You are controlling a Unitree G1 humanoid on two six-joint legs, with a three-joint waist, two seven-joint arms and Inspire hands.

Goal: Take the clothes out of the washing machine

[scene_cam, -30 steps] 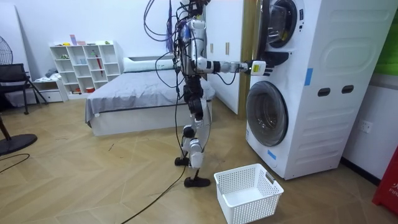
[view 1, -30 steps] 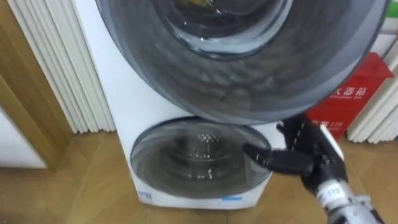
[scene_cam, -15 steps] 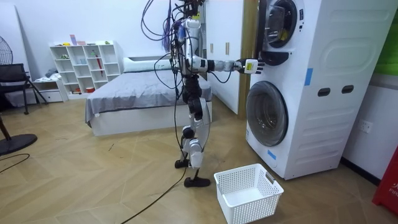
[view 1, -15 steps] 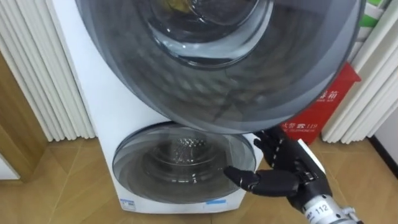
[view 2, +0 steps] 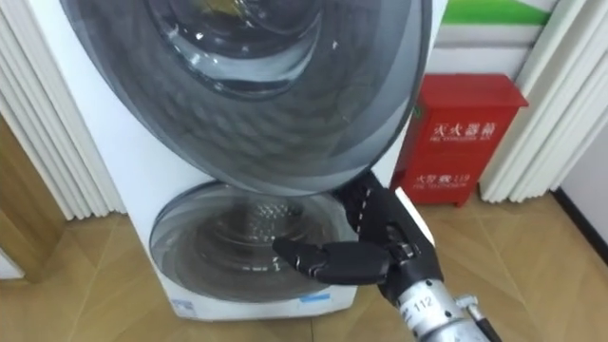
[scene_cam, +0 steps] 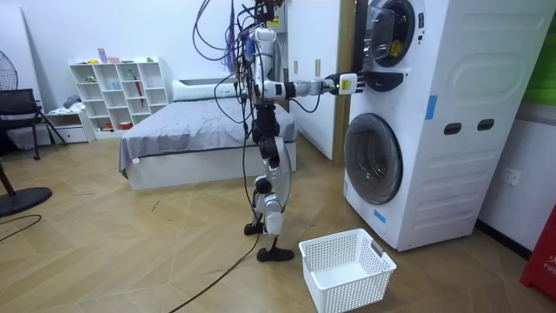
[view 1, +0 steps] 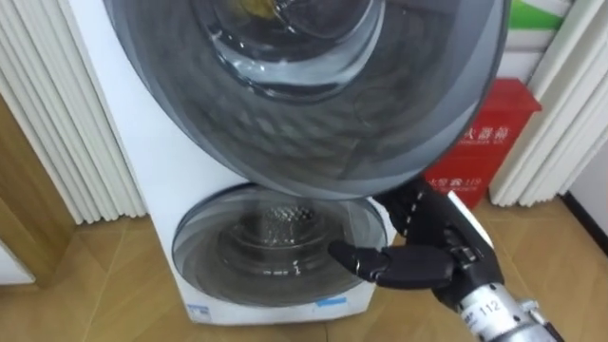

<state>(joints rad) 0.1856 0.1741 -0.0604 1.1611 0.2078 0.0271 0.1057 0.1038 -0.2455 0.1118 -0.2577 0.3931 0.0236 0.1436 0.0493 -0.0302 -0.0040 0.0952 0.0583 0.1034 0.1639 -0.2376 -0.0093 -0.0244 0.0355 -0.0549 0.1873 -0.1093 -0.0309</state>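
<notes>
My right hand comes in from the lower right, black, palm turned to the left, and sits right under the bottom rim of the upper door of the stacked washing machine. The top of the hand goes up behind that rim and is hidden there, so I cannot tell whether it hooks the rim or just rests against it. The upper door is a big, round, dark-tinted one. It stands swung out towards me, above my hand and to its left. At the very top edge, well above my hand, a yellowish patch shows through the door's glass. It may be clothing in the upper drum, I cannot tell. Just left of my hand, and behind it, the round lower door is closed, with perforated drum metal showing through it. Behind my hand to the upper right a red box stands against the wall. Far left of my hand, beyond the machine's white side, is a white slatted panel, with the wooden floor below it. In the room view I stand upright on that floor facing the machine, my right arm bent at the elbow, the forearm held level below shoulder height to the upper door. A white basket sits on the floor by my feet, close to the machine's base, and a bed is behind me.
</notes>
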